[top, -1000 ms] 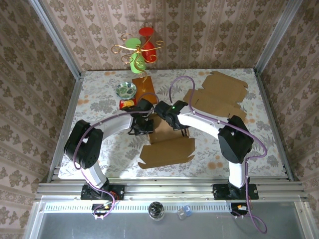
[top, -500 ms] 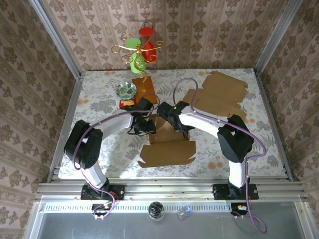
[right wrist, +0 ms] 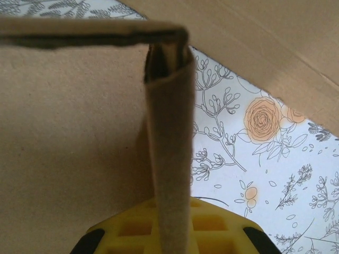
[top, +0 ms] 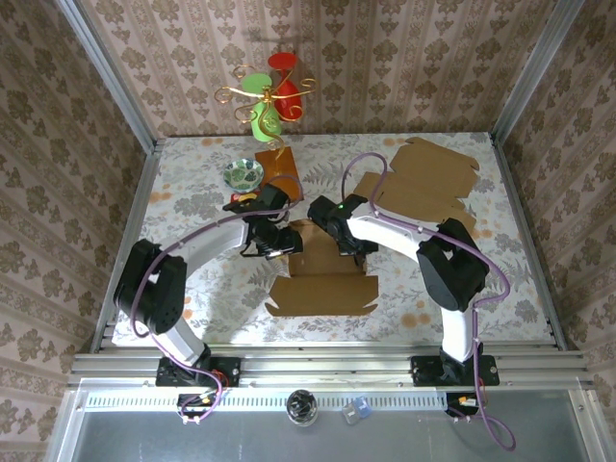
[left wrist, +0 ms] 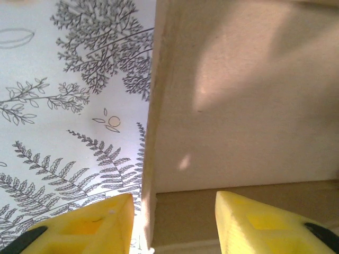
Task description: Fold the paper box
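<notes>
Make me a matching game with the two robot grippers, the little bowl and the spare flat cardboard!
Things:
1 left gripper
2 right gripper
3 bowl
4 flat cardboard

States:
A lying flat at the far right
B jaws pinching the box flap
C jaws open, straddling the edge of the box wall
D far side, left of the middle

Pairs: 1-C, 2-B, 3-D, 4-A
</notes>
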